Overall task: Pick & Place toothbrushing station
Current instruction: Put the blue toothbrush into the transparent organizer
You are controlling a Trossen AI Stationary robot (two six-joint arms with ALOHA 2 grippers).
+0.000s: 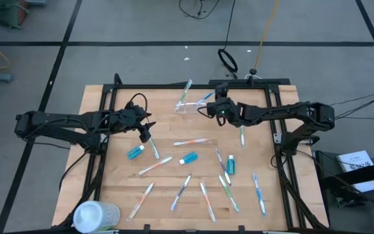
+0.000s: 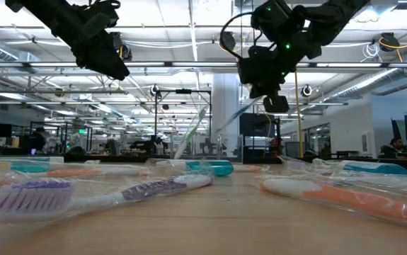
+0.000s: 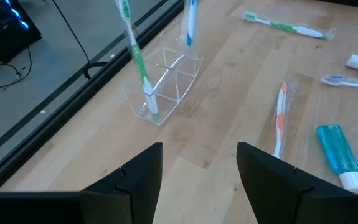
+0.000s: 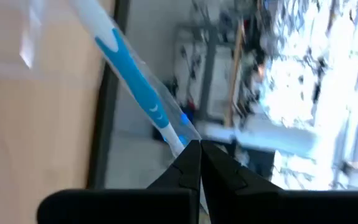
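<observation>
A small clear plastic holder (image 1: pixel 188 108) stands at the table's far middle; it also shows in the left wrist view (image 3: pixel 166 81). A green toothbrush (image 3: pixel 138 62) stands in it and leans. A blue-and-white toothbrush (image 4: pixel 129 68) slants up from just above the holder to my right gripper (image 4: pixel 198 149), which is shut on its upper end. My left gripper (image 3: pixel 197 168) hangs open and empty above the table, left of the holder, near a blue toothpaste tube (image 1: pixel 135 152). My right gripper pinches the blue toothbrush's upper end (image 4: pixel 177 138) between its two fingertips, coming from the table's right side. The brush slants down away from the fingers toward the holder (image 2: pixel 235 113). Its lower end is just above the holder.
Several wrapped toothbrushes (image 1: pixel 155 166) and blue toothpaste tubes (image 1: pixel 188 158) lie scattered over the middle and near part of the wooden table (image 1: pixel 108 195). A whitish round container (image 1: pixel 95 216) stands at the near left corner. A black frame borders the table.
</observation>
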